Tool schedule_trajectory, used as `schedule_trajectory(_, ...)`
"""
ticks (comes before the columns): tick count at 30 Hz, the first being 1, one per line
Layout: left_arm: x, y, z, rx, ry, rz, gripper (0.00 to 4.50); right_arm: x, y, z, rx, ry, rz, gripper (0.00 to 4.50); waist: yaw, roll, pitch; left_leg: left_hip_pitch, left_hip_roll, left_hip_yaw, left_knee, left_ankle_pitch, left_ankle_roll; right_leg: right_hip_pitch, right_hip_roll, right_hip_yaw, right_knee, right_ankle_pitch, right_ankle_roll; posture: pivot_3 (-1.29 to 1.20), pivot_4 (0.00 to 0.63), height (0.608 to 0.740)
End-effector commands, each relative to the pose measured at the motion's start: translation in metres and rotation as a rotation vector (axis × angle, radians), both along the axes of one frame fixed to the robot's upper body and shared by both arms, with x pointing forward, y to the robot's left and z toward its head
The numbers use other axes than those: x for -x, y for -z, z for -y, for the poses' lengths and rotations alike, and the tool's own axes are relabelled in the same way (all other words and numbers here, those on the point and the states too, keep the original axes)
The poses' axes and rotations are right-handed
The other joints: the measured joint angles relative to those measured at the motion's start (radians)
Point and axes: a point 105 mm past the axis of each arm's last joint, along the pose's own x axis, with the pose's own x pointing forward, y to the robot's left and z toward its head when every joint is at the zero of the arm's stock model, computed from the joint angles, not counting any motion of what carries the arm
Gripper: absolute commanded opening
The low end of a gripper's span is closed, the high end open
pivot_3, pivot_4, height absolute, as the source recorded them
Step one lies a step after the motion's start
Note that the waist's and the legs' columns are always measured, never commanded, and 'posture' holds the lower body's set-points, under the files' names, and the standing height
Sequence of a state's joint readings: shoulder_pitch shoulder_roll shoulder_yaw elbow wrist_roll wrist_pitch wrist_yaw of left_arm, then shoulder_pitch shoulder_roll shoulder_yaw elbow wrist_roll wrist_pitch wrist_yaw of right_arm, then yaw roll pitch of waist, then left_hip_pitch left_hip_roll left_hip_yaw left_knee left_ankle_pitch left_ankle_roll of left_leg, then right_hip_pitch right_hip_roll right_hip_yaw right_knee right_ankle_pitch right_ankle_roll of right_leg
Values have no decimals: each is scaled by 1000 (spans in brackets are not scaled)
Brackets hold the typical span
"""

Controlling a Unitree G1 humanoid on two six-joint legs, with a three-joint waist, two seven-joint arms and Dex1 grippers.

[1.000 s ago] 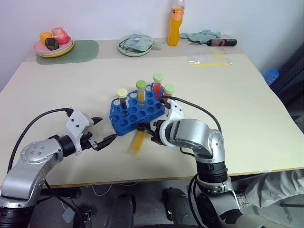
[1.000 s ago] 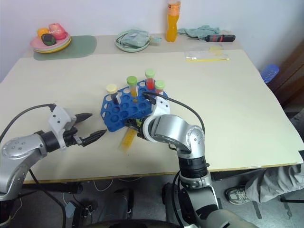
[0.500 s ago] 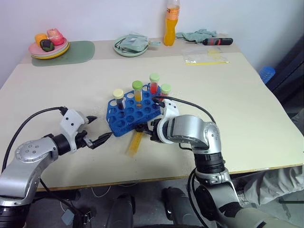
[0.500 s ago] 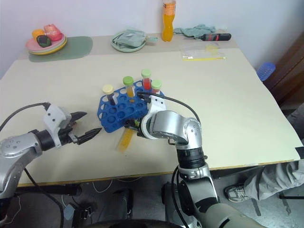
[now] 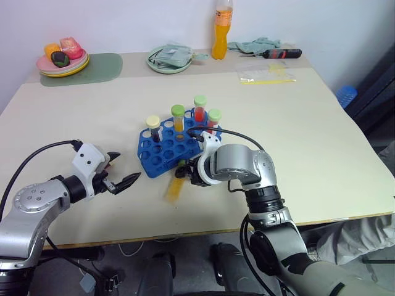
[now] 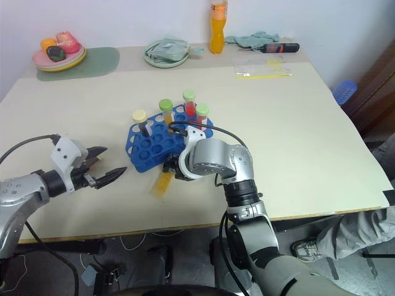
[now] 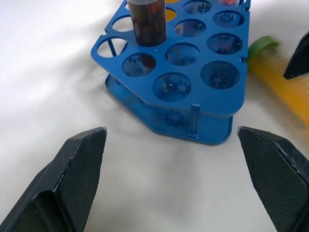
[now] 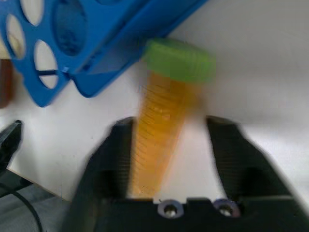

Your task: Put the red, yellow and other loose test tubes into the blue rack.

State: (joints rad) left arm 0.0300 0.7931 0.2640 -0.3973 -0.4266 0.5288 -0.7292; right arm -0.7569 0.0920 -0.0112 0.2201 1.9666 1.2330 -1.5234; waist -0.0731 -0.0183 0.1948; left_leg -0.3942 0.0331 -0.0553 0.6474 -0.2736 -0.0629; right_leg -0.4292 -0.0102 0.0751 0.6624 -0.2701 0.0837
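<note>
The table [image 5: 321, 123] carries everything, and the blue rack [image 5: 162, 154] near its middle serves as the landmark. Behind the rack, along the table's far edge, sit a plate of toy food [image 5: 62, 58], a green dish [image 5: 168, 59] and an orange bottle [image 5: 222, 28] — well apart from the work and likely irrelevant to it.

Four capped tubes stand upright in the rack's far holes: a dark one with a pale yellow cap [image 5: 153, 128], an orange-yellow one [image 5: 178, 118] and two red ones [image 5: 200, 108], [image 5: 213, 119], so the near holes are free for more.

One loose yellow tube [image 5: 175, 184] lies on the table just at the rack's near corner, its green cap almost against the blue base.

The right gripper [image 8: 166, 154] reaches down at that corner, a finger on either side of the tube's body. The fingers look drawn in around the tube, probably to lift it, though contact on both sides is hard to confirm.

The left gripper [image 5: 120, 174] hovers on the rack's left, fingers spread wide and empty — apparently waiting, perhaps ready to steady the rack.
</note>
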Motion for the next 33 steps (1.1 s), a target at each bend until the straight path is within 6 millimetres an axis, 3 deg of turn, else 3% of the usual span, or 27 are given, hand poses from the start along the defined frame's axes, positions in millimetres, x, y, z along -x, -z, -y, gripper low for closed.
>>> schedule_trajectory(1,1,-14,0,-5,0,63,4500,-2,-5,3,51,-3,27,744,0,0,0,0,0,0,0,0,0,0,0,0,0,0,0,0,150,740)
schedule_trajectory(5,2,-14,1,-3,1,63,4500,-3,-9,4,21,-22,60,743,1,0,0,0,0,0,0,0,0,0,0,0,0,0,0,0,150,740)
schedule_trajectory(9,2,-14,2,-2,4,63,4500,-6,-9,22,32,12,104,743,4,0,0,-1,0,0,0,0,0,0,0,0,-1,0,0,0,150,740)
schedule_trajectory(12,2,-15,3,-1,5,66,4500,-6,-40,35,-37,-160,331,743,6,1,1,-2,-1,0,0,0,0,0,-1,0,-1,0,0,0,150,740)
schedule_trajectory(15,4,-15,3,1,8,64,4500,14,-81,52,-58,-398,584,743,9,2,2,-5,-1,-1,1,0,0,-1,-1,-2,-5,0,0,0,150,740)
schedule_trajectory(19,3,-14,7,8,18,64,4500,17,-114,66,-63,-399,867,743,1,2,1,-6,2,-2,-1,-1,2,-4,2,-2,-5,0,0,0,150,740)
schedule_trajectory(22,1,-15,14,19,39,69,4500,16,-108,64,-69,-429,1009,743,5,2,1,-6,3,-3,-2,-2,3,-4,4,-3,-5,-1,-1,0,150,740)
schedule_trajectory(28,-3,-16,18,36,48,77,4500,-25,-102,40,-12,-307,1450,743,3,0,0,-7,1,0,1,-1,2,-4,0,-2,-6,0,0,0,150,740)
schedule_trajectory(33,-1,-17,11,34,23,78,4500,-34,-94,25,-17,-288,1579,743,6,0,1,-8,0,0,1,-1,2,-4,0,-2,-5,0,0,0,150,740)
